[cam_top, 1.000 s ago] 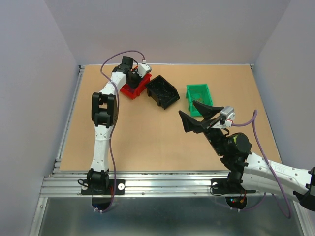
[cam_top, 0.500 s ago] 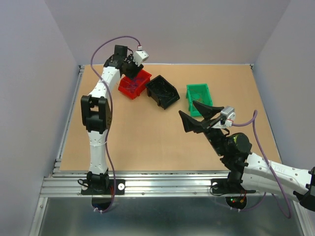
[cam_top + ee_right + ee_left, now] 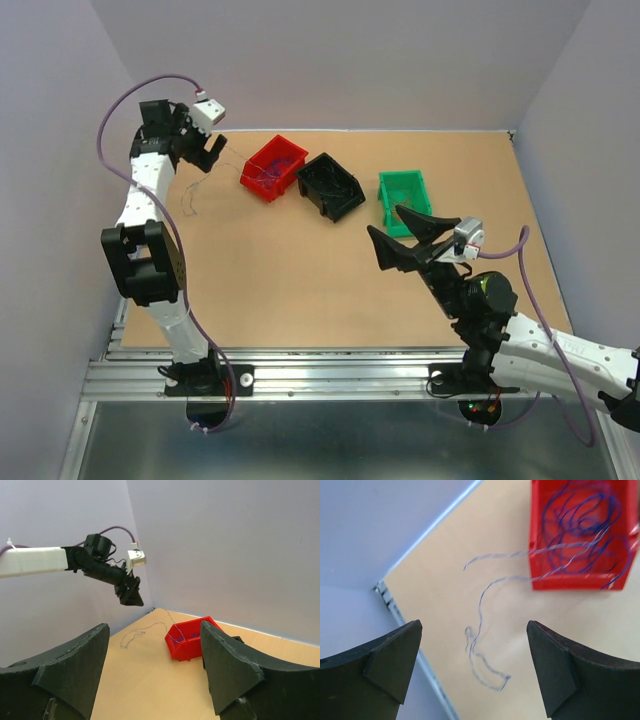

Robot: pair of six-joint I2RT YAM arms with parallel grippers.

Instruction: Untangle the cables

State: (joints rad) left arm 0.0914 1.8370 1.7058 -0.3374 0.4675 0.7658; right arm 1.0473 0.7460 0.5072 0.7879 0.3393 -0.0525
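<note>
Left gripper [image 3: 203, 155] is up over the far-left corner of the table [image 3: 300, 280], jaws spread wide with nothing in them. Right under it there's one loose blue strand [image 3: 480, 605] lying flat. Its long run heads right and far to the red bin [image 3: 258, 182], where it drapes over the wall into the blue-purple tangle [image 3: 580, 525]. So the left arm is way nearer. Right gripper [image 3: 385, 222] hangs open and empty, well apart. Black bin [image 3: 345, 202] and green bin [image 3: 386, 195] each have thin cables in them.
</note>
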